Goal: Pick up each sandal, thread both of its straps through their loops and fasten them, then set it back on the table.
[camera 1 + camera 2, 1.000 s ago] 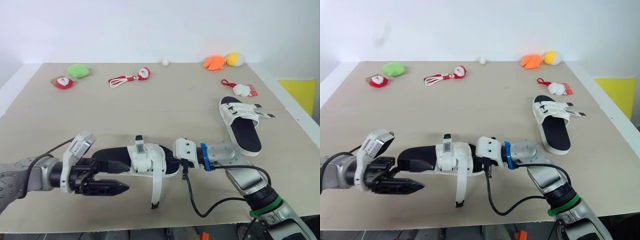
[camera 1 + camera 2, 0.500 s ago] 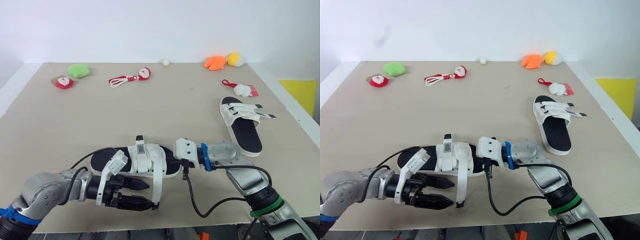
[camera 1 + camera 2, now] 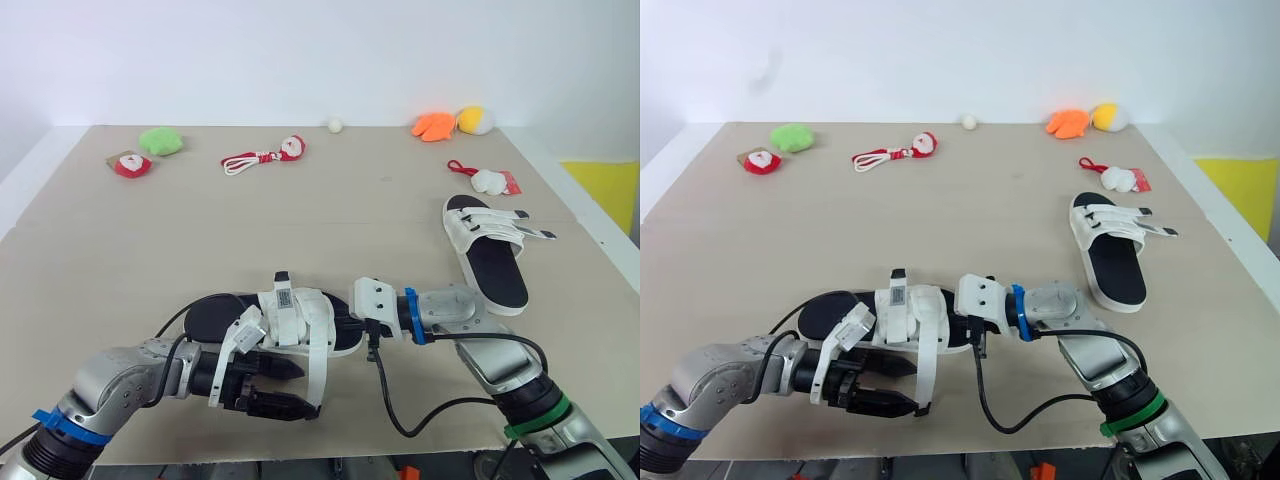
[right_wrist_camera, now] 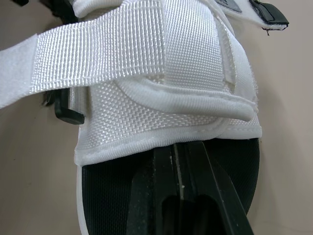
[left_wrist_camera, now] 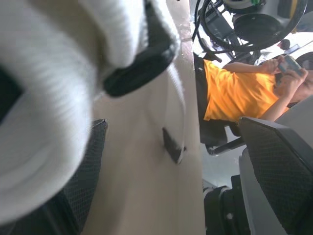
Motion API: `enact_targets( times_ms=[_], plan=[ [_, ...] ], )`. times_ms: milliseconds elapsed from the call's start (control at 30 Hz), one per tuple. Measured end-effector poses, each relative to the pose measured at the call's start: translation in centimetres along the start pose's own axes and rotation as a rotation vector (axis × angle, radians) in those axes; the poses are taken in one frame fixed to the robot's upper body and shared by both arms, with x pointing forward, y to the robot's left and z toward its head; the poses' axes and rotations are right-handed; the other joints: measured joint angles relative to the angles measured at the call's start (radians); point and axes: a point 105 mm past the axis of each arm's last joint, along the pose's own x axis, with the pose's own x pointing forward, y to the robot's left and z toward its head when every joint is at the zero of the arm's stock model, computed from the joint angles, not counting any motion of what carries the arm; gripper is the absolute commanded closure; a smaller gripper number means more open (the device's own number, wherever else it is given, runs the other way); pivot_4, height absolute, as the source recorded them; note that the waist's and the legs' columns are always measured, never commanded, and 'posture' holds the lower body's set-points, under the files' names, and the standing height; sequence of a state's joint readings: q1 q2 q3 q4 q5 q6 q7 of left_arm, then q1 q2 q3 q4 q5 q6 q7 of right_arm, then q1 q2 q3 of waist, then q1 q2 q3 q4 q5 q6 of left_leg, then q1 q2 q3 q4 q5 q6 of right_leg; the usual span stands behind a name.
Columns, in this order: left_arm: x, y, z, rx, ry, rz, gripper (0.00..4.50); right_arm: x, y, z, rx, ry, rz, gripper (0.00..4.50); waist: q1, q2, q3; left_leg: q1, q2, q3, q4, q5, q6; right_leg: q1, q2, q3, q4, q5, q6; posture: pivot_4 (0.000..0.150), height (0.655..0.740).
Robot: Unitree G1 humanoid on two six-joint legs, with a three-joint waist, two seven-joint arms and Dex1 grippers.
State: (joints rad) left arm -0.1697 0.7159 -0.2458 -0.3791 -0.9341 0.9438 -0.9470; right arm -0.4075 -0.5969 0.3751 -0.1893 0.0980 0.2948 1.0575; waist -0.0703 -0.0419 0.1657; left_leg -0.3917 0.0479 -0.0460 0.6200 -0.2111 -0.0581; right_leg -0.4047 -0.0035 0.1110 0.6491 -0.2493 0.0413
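The near sandal (image 3: 285, 315), black footbed with white straps, lies near the table's front edge. My right gripper (image 4: 179, 152) is shut on its footbed, its fingers tucked under the white upper from the toe side. One loose strap (image 3: 316, 372) hangs forward, and its black tip (image 5: 173, 146) rests on the table. My left gripper (image 3: 305, 390) is open just in front of the sandal, one finger on each side of that strap end without touching it. A second sandal (image 3: 487, 252) lies at the right with its straps undone.
Small toys line the table's back: a green plush (image 3: 158, 141), a red toy (image 3: 127, 164), a red-white rope toy (image 3: 262, 155), a white ball (image 3: 334, 124), orange (image 3: 435, 125) and yellow (image 3: 470, 120) plushes. A white-red toy (image 3: 487, 181) is beyond the second sandal. A person in orange (image 5: 230, 93) sits past the table edge.
My left gripper has swung from beside the sandal's heel to in front of it, its open fingers now at the hanging strap's end. The right gripper and the sandal have held still.
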Motion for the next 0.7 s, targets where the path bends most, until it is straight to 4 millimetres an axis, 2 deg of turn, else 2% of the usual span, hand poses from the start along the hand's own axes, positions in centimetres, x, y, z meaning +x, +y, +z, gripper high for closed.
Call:
enact_targets(
  times_ms=[267,333,400,433,467,567,600,633,700],
  plan=[
    [1.0,0.0,0.5,-0.018,-0.011,-0.014,0.05,0.0,0.0,0.0,0.004,0.002,-0.001,4.50,0.000,0.000,0.000,0.000,0.000,0.000,0.001,0.000,0.000,0.001,0.000,0.000,0.000,0.000,0.001,0.150,0.7400],
    [1.2,0.0,0.5,-0.022,-0.011,-0.016,0.55,0.0,0.0,0.0,0.004,0.002,-0.001,4.50,0.000,0.000,0.000,0.000,0.000,0.000,0.001,0.000,0.000,0.001,0.000,0.000,0.000,0.001,0.002,0.150,0.7400],
    [1.2,0.0,0.5,-0.023,-0.005,-0.014,1.45,0.0,0.0,0.0,0.004,0.003,-0.002,4.50,0.000,0.000,0.000,0.000,0.000,0.000,0.001,0.000,0.000,0.001,0.000,0.000,0.000,0.001,0.002,0.150,0.7400],
    [1.2,0.0,0.5,-0.027,-0.001,-0.013,1.76,0.0,0.0,0.0,0.004,0.003,-0.002,4.50,0.000,0.000,0.000,0.000,0.000,0.000,0.001,0.000,0.000,0.001,0.000,0.000,0.000,0.001,0.002,0.150,0.7400],
    [1.2,0.1,0.4,-0.030,0.002,-0.012,2.38,0.0,0.0,0.0,0.005,0.003,-0.002,4.50,0.000,0.000,0.000,0.000,0.000,0.000,0.001,0.000,0.000,0.001,0.000,0.000,0.000,0.001,0.002,0.150,0.7400],
    [1.2,0.0,0.4,-0.034,0.007,-0.013,3.63,0.0,0.0,0.0,0.005,0.003,-0.003,4.50,0.000,0.000,0.000,0.000,0.000,0.000,0.001,0.000,0.000,0.001,0.000,0.000,0.000,0.001,0.002,0.150,0.7400],
    [1.2,0.0,0.3,-0.036,0.009,-0.021,4.23,0.0,0.0,0.0,0.006,0.003,-0.003,4.50,0.000,0.000,0.000,0.000,0.000,0.000,0.001,0.000,0.000,0.001,0.000,0.000,0.000,0.001,0.002,0.150,0.7400],
    [1.2,-0.2,0.3,-0.035,0.011,-0.028,4.37,0.0,0.0,-0.1,0.008,0.005,-0.005,4.50,0.001,0.000,0.000,0.000,0.000,0.000,0.001,0.000,0.000,0.001,0.000,0.000,0.000,0.001,0.002,0.150,0.7400],
    [1.3,-0.2,0.3,-0.035,0.013,-0.031,4.37,-0.1,-0.1,-0.1,0.010,0.007,-0.009,4.50,0.002,0.001,-0.001,0.001,0.000,0.000,0.003,0.000,0.000,0.002,0.000,0.000,0.000,0.001,0.001,0.150,0.7400]
  ],
)
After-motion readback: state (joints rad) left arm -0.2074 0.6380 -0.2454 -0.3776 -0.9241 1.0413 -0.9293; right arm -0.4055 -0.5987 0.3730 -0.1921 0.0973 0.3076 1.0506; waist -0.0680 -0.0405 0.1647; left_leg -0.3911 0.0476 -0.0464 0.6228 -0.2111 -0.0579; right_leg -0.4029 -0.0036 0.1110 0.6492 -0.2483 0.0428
